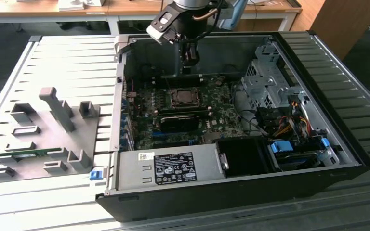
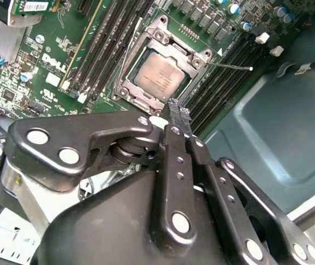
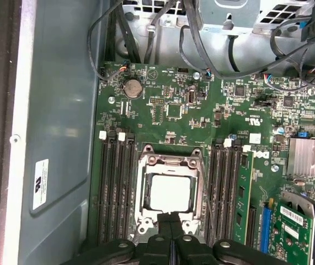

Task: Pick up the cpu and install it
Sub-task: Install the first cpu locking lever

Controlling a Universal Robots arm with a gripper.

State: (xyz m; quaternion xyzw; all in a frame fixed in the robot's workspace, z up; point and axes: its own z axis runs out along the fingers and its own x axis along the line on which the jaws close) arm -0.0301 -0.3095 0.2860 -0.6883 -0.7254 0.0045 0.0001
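- Part-holder rack [image 1: 50,130]: grey fixtures on the slatted desk [image 1: 18,202], at the exterior view's left, outside the computer case [image 1: 236,192].
- Gripper [image 1: 190,61]: hangs inside the case, above the motherboard [image 1: 172,125]; in both wrist views the jaws stand closed together, nothing between them.
- CPU [image 3: 170,194]: lies flat in its socket [image 3: 146,165], metal frame open around it; silvery top showing. In the first wrist view it sits at 12 o'clock from the fingertips [image 3: 163,218], just past them, square, no long axis.
- Memory slots [image 3: 226,187]: flank the socket on both sides.
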